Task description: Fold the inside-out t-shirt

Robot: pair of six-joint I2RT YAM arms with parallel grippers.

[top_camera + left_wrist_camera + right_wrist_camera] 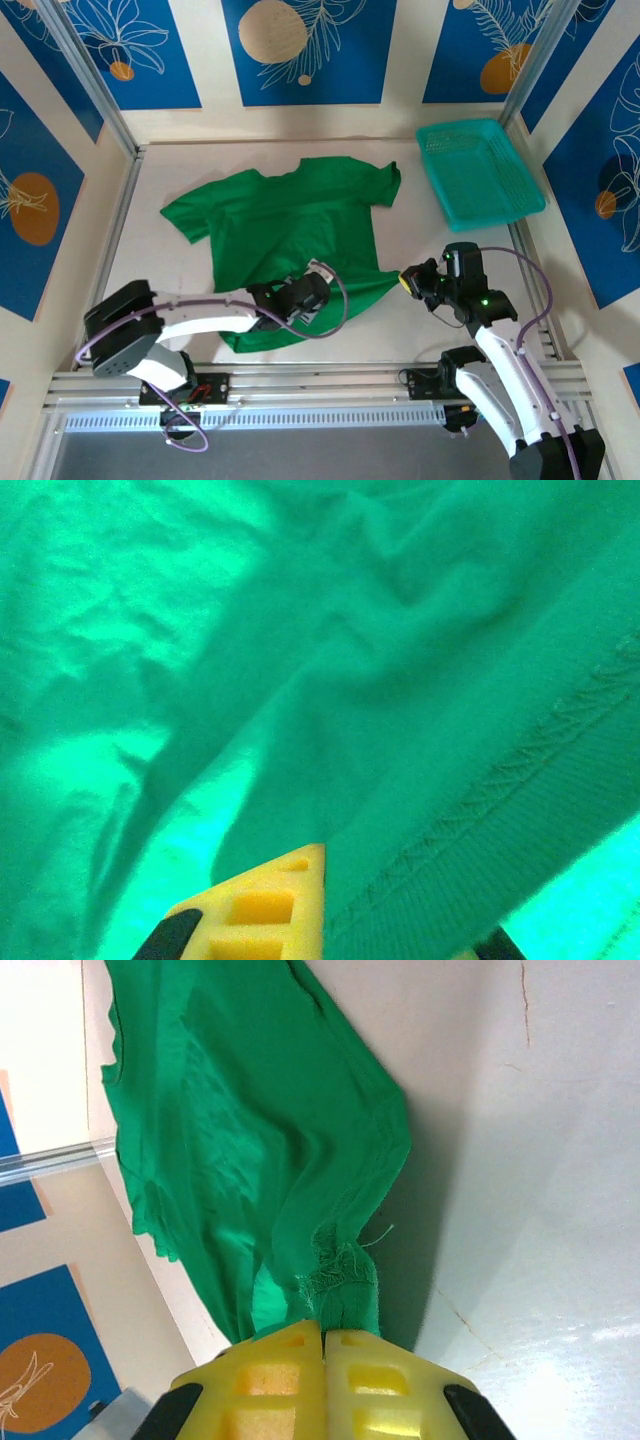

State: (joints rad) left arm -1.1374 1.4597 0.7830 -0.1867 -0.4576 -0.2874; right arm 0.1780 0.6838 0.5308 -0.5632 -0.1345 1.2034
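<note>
The inside-out t-shirt (290,225), bright green and wrinkly, lies spread on the white table with its sleeves at the back, one toward the left and one toward the right. My left gripper (316,288) sits at the shirt's near hem. In the left wrist view one yellow finger (262,905) shows, and the stitched hem band (520,800) runs into the left gripper (400,920), which is shut on the cloth. My right gripper (406,281) is at the shirt's near right corner. Its yellow jaws are pressed together on a bunched bit of hem (345,1285), right gripper (323,1328).
A teal mesh basket (480,172) stands at the back right corner. Patterned walls close the table at the back and both sides. An aluminium rail (320,385) runs along the near edge. Bare white table (540,1160) lies to the right of the shirt.
</note>
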